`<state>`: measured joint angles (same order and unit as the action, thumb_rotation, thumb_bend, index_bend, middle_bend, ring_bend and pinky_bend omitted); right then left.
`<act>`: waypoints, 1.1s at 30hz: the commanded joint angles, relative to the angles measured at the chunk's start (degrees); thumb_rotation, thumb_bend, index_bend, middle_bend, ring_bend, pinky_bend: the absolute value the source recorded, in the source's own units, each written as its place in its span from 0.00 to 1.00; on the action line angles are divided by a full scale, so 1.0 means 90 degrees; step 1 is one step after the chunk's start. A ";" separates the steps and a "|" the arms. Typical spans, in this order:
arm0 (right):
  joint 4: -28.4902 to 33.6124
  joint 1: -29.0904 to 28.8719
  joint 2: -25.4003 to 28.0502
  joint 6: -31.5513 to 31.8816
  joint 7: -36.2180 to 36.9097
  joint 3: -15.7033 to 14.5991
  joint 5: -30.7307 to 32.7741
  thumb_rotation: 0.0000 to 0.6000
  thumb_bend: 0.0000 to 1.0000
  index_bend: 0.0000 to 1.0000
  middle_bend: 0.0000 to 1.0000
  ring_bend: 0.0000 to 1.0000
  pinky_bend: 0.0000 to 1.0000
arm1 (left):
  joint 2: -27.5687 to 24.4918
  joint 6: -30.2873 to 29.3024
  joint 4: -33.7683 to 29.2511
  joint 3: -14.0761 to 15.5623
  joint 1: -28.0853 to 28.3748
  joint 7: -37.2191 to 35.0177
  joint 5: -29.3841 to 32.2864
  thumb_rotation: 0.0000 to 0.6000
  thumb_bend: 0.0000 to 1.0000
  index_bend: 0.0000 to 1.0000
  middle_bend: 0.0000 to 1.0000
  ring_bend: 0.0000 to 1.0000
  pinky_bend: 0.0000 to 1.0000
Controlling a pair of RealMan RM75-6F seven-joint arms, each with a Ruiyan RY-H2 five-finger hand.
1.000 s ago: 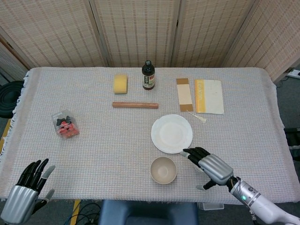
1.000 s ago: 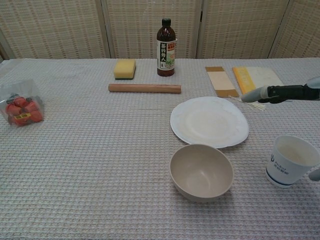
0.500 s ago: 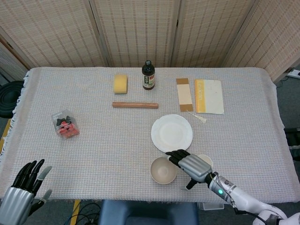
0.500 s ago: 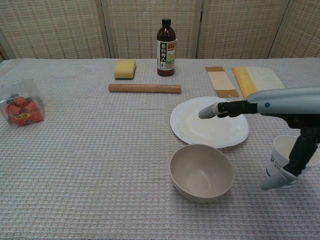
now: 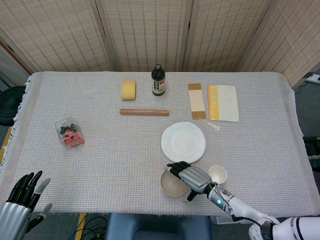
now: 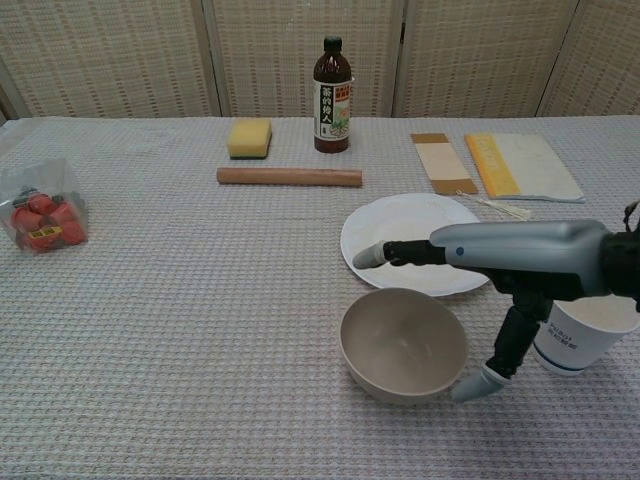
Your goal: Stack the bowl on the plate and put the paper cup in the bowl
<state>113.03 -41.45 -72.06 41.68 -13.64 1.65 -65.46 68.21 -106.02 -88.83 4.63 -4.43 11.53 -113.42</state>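
Note:
A beige bowl (image 5: 171,185) (image 6: 402,344) stands near the table's front edge, just in front of the white plate (image 5: 183,142) (image 6: 415,240). The paper cup (image 5: 217,173) (image 6: 583,335) stands upright to the bowl's right. My right hand (image 5: 190,177) (image 6: 510,268) hovers over the bowl's right rim, fingers spread, thumb pointing down beside the bowl; it holds nothing. My left hand (image 5: 20,205) is at the bottom left of the head view, off the table's corner, fingers apart and empty.
Behind the plate lie a wooden rolling pin (image 5: 144,112), a yellow sponge (image 5: 128,89), a dark bottle (image 5: 158,81), a brown card (image 5: 196,100) and a yellow-white booklet (image 5: 222,102). A bag of red items (image 5: 69,132) sits at the left.
My right hand has moved left from the cup side to over the bowl's right rim, uncovering the cup. My left hand has stayed about where it was.

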 commanded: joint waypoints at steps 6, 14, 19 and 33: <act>-0.0216 -0.0179 -0.0251 -0.0055 0.0017 0.0015 0.0240 1.00 0.07 0.00 0.00 0.00 0.00 | -0.0054 -0.0126 0.0005 -0.0024 -0.0044 -0.0102 -0.0020 1.00 0.31 0.14 0.01 0.01 0.15; -0.0313 -0.0273 -0.0322 -0.0053 0.0005 -0.0028 0.0382 1.00 0.07 0.00 0.00 0.00 0.00 | -0.0067 -0.0142 0.0007 -0.0032 -0.0059 -0.0122 -0.0038 1.00 0.31 0.14 0.01 0.01 0.15; -0.0409 -0.0310 -0.0418 -0.0025 0.0004 -0.0063 0.0417 1.00 0.07 0.00 0.00 0.00 0.00 | -0.0076 -0.0172 -0.0004 -0.0041 -0.0075 -0.0131 -0.0055 1.00 0.31 0.14 0.01 0.01 0.15; -0.0582 -0.0492 -0.0658 -0.0028 -0.0147 -0.0161 0.0669 1.00 0.07 0.00 0.00 0.00 0.00 | -0.0113 -0.0315 0.0006 -0.0069 -0.0131 -0.0220 -0.0113 1.00 0.31 0.14 0.01 0.01 0.15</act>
<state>107.83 -45.83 -77.94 41.39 -14.93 0.25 -59.47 67.19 -108.86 -88.78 4.01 -5.61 9.55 -114.43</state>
